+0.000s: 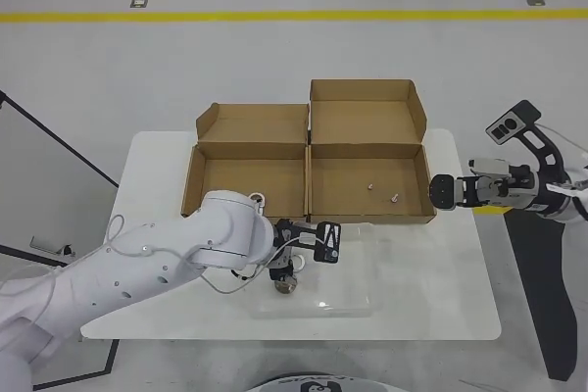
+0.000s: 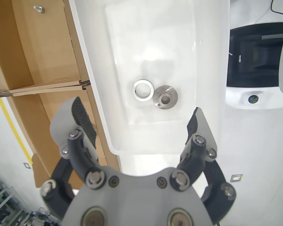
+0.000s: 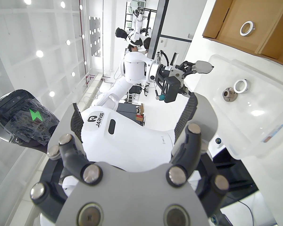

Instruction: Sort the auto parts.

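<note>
The white table [image 1: 436, 289] carries two open cardboard boxes [image 1: 358, 176] side by side and a clear tray [image 1: 358, 279].

Glossy translucent white plastic tray [image 2: 85, 48] shining under the lights, a bright polished silver metal ring [image 2: 143, 98] and a duller brushed grey metal flanged hub [image 2: 171, 92] gleaming inside it, matt brown corrugated cardboard boxes [image 2: 49, 48] alongside, and coarse ribbed black rubber pads [image 2: 83, 116] on the left gripper [image 2: 136, 106].

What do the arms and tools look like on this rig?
Left arm and right arm are glossy white with rounded joints. The left one carries thin white cables outside. Left tool and right tool match: pale grey fingers, black ribbed pads, black linkages, silver bolts, grey base plate.
</note>
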Robot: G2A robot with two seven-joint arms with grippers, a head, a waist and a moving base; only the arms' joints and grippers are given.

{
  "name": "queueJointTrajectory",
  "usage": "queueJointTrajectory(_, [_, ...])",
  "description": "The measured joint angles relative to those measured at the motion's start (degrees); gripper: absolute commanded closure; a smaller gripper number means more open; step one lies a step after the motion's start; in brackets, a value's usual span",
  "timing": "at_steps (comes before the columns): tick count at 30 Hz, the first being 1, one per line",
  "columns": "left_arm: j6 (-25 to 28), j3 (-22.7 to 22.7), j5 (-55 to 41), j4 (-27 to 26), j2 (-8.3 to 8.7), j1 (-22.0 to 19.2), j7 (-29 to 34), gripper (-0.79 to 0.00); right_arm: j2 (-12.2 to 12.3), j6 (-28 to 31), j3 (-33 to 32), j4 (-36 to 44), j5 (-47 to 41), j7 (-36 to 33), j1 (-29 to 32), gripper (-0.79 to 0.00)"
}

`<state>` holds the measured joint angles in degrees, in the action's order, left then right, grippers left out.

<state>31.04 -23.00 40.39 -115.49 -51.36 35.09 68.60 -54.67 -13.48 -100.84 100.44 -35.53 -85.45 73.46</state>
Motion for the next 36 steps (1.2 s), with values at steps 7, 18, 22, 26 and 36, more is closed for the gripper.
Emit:
queueJointTrajectory(7, [-0.19,0.0,0.37,0.13,0.01,0.33,-0.41,-0.785,0.0,0.0,0.0,0.0,0.0,0.0,0.0,-0.785])
queueJointTrajectory(18, [-8.52,2.39,3.54,0.03,-1.34,2.79,7.13,-0.785,0.0,0.0,0.0,0.0,0.0,0.0,0.0,-0.785])
queueJointTrajectory(22, [-9.93,3.17,1.69,0.05,-2.49,2.21,10.34,-0.785,0.0,0.0,0.0,0.0,0.0,0.0,0.0,-0.785])
queueJointTrajectory(26, [-9.05,3.44,1.5,-0.05,-2.79,1.81,11.25,-0.785,0.0,0.0,0.0,0.0,0.0,0.0,0.0,-0.785])
queueJointTrajectory(36, [-8.39,4.24,3.84,-0.21,-3.07,3.06,10.05,-0.785,0.0,0.0,0.0,0.0,0.0,0.0,0.0,-0.785])
